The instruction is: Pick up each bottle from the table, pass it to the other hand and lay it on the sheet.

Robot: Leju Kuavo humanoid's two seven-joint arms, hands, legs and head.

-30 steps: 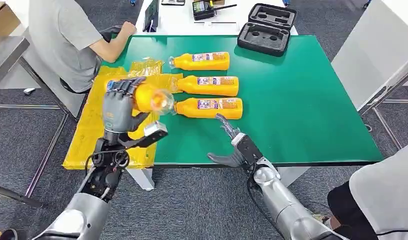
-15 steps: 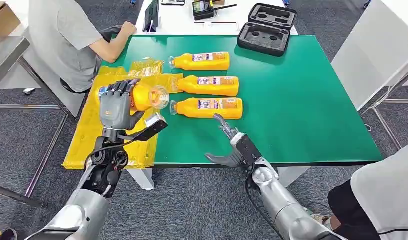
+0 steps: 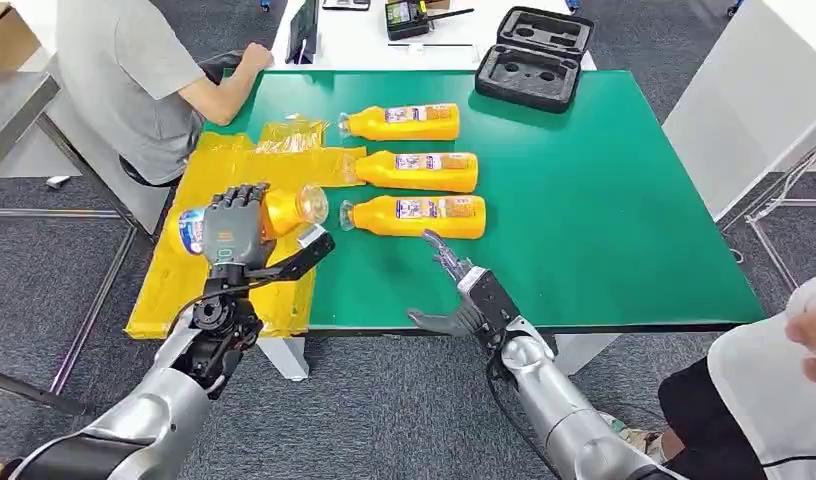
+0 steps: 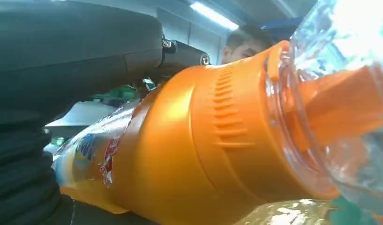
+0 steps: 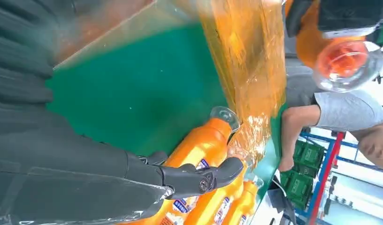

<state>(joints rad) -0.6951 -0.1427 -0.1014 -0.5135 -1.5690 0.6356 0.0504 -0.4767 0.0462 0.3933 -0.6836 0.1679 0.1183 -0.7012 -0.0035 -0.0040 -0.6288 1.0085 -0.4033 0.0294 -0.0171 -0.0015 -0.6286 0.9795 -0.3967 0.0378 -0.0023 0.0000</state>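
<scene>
The left hand (image 3: pixel 234 232) grips an orange bottle (image 3: pixel 284 210) on its side above the yellow sheet (image 3: pixel 174 290), clear cap pointing toward three o'clock. The right hand (image 3: pixel 454 290) hovers at the green table's (image 3: pixel 604 230) near edge, fingers apart and holding nothing, just at six o'clock of the nearest of three lying bottles (image 3: pixel 414 216). A seated person (image 3: pixel 134 70) sits at eleven o'clock.
</scene>
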